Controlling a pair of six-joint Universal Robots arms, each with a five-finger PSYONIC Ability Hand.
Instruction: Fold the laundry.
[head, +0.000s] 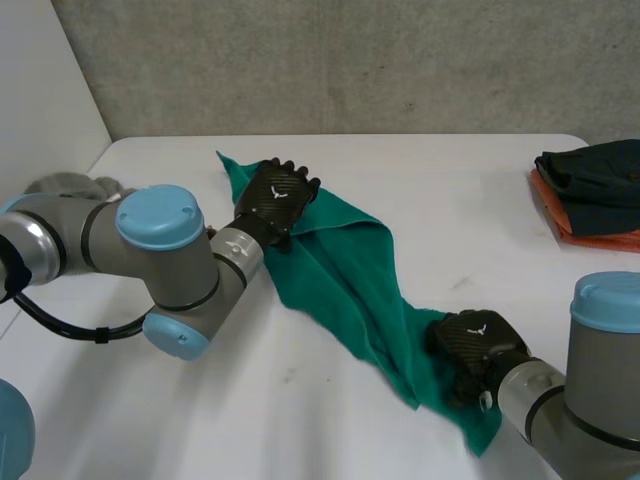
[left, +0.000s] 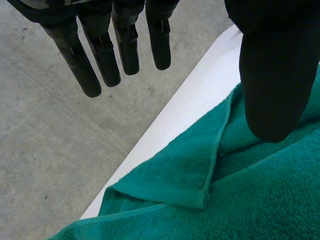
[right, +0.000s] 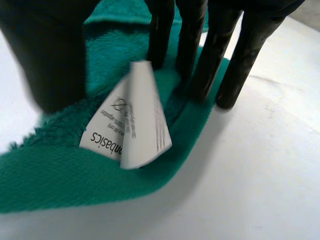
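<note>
Nearest the camera, the right arm (head: 590, 400) comes in at the table's (head: 300, 420) near right corner. Green towel (head: 350, 290) lies crumpled in a diagonal band across the middle of the table, from far left to near right. Folded stack of clothes (head: 590, 190), dark over orange, sits at the far right edge, well apart from the towel. Grey cloth (head: 70, 185) lies at the left edge, partly hidden behind the left arm (head: 150, 255).

Right hand (head: 478, 350) rests on the towel's near end. Its fingers (right: 200, 55) are straight and slightly spread, tips pressing the towel near its hem, thumb apart; a white care label (right: 132, 117) stands up between them. Nothing is pinched.

Left hand (head: 278, 195) lies over the towel's far end, fingers straight and parted, thumb held wide, gripping nothing.
</note>
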